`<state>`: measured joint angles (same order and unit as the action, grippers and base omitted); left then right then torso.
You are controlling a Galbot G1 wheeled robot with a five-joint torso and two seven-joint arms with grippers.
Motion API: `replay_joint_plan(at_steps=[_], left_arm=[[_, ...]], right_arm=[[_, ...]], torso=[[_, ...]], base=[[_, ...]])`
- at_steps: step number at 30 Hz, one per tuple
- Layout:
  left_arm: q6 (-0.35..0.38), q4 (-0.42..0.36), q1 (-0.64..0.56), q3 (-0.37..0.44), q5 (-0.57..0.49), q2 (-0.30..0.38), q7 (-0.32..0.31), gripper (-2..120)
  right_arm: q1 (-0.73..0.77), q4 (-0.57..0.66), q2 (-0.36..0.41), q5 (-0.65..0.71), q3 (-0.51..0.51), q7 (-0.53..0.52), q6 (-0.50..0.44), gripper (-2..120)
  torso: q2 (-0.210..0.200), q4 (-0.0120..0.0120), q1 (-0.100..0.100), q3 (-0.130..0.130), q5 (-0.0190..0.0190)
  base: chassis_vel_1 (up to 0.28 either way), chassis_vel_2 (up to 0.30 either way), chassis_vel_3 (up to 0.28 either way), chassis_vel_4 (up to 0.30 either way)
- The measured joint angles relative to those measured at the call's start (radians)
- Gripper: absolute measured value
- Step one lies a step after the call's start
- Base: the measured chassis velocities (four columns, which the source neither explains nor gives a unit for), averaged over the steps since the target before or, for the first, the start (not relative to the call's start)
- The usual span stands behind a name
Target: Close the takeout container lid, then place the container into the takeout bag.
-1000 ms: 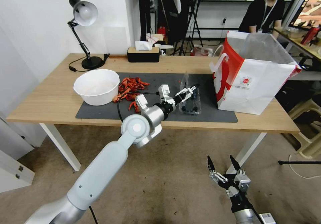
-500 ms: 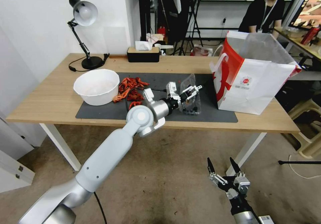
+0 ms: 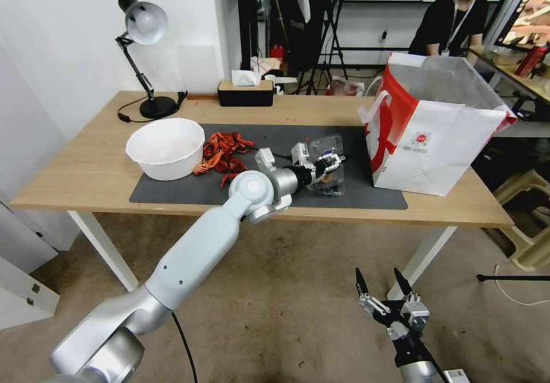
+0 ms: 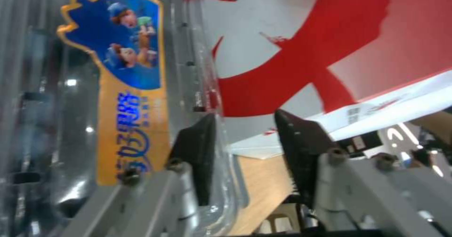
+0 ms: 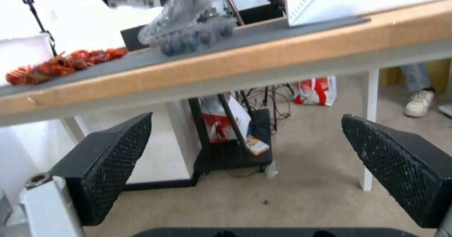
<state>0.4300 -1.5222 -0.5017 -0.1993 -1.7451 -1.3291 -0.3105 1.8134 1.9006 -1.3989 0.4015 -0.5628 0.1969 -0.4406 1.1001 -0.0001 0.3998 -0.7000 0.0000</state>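
The takeout container [image 3: 327, 181] is a small clear clamshell with dark berries, lying on the grey mat just left of the takeout bag [image 3: 441, 148]. Its lid [image 3: 325, 144] leans low over the tray and has a blue and orange label [image 4: 127, 88]. My left gripper [image 3: 333, 158] is at the lid's free edge, closing, with the clear rim against one finger [image 4: 197, 148]. The bag's red and white side [image 4: 306, 35] stands just beyond. My right gripper [image 3: 377, 274] hangs open below the table's front edge, and its wrist view looks up at the container [image 5: 193, 28].
A white bowl [image 3: 165, 147] and a heap of red crayfish [image 3: 223, 149] lie on the mat's left part. A desk lamp [image 3: 146, 28] and a tissue box [image 3: 246, 93] stand at the table's back. A person sits behind the bag.
My left arm has reached farther right and forward. The lid has swung from upright down to a low tilt over the tray. The right gripper has barely moved.
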Motion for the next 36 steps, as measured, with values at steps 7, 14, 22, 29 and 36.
replay_joint_plan(at_steps=[7, 14, 22, 29, 36], left_arm=[[0.007, 0.022, 0.011, -0.011, 0.015, 0.000, -0.029, 7], [0.029, 0.021, 0.011, -0.021, 0.036, 0.009, -0.058, 0], [0.031, 0.020, 0.011, -0.022, 0.044, 0.015, -0.060, 0], [0.033, 0.013, 0.006, -0.014, 0.044, 0.028, -0.060, 0], [0.033, 0.008, -0.004, -0.007, 0.047, 0.033, -0.060, 0]], right_arm=[[-0.003, 0.048, 0.009, 0.023, -0.007, 0.008, 0.024, 100], [-0.036, 0.158, 0.076, 0.167, -0.039, 0.018, 0.151, 100], [-0.165, 0.280, 0.203, 0.607, -0.072, -0.055, 0.381, 100], [-0.326, 0.299, 0.266, 0.899, -0.066, -0.241, 0.555, 100], [-0.514, 0.210, 0.284, 1.049, -0.013, -0.385, 0.639, 100]], torso=[[0.000, 0.0000, 0.000, 0.000, 0.0000], [0.000, 0.0001, 0.000, 0.000, 0.0000], [0.000, 0.0002, 0.000, 0.000, 0.0000], [0.000, 0.0002, 0.000, 0.000, 0.0000], [0.000, 0.0000, 0.000, 0.000, 0.0001]], base=[[0.000, 0.000, 0.000, 0.000], [0.000, 0.000, 0.000, 0.000], [0.000, 0.000, 0.000, 0.000], [0.000, 0.000, 0.000, 0.000], [0.000, 0.000, 0.000, 0.000]])
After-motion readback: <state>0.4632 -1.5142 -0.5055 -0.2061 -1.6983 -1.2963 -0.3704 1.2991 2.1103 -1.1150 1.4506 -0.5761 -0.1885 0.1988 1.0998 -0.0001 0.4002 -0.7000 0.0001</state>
